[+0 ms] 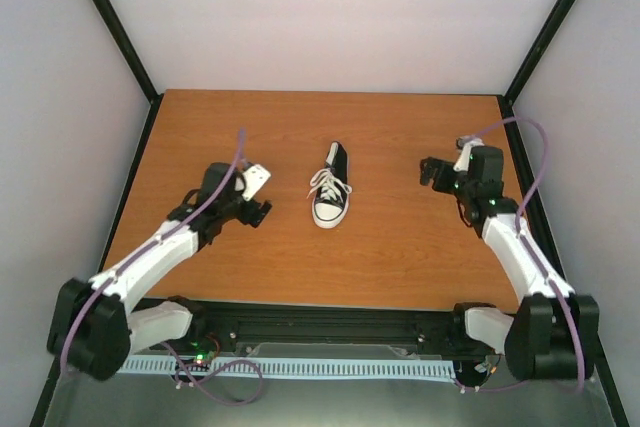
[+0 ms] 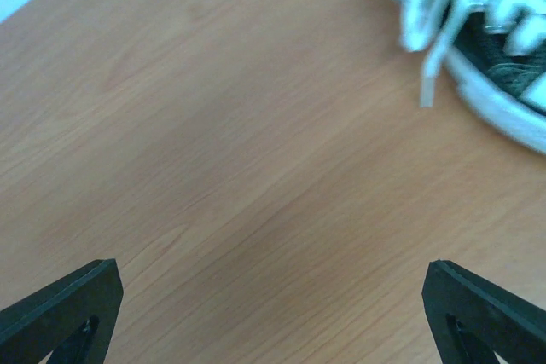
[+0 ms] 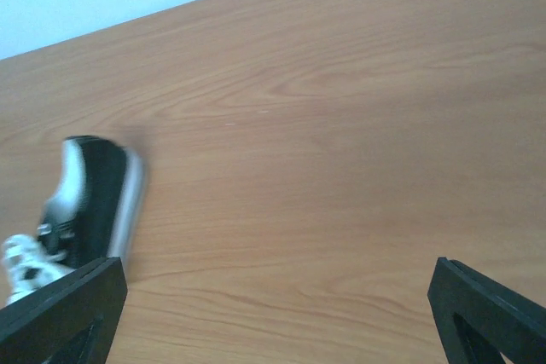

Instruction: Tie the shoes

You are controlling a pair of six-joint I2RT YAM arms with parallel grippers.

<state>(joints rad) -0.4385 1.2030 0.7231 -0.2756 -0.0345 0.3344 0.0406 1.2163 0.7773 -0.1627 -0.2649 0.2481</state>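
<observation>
The shoe point(image 1: 330, 190) lies between the left gripper point(image 2: 273, 317) and right gripper point(image 3: 277, 313), both spread wide and holding nothing, and its white laces point(image 1: 326, 185) sit bunched on top like a finished bow, though blur hides the knot.

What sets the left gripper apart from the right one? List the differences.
The left gripper sits close to the shoe; the right gripper stands farther off. The left gripper's camera shows the laces; the right gripper's shows mainly the heel. Both are open, empty, and flank the shoe.
</observation>
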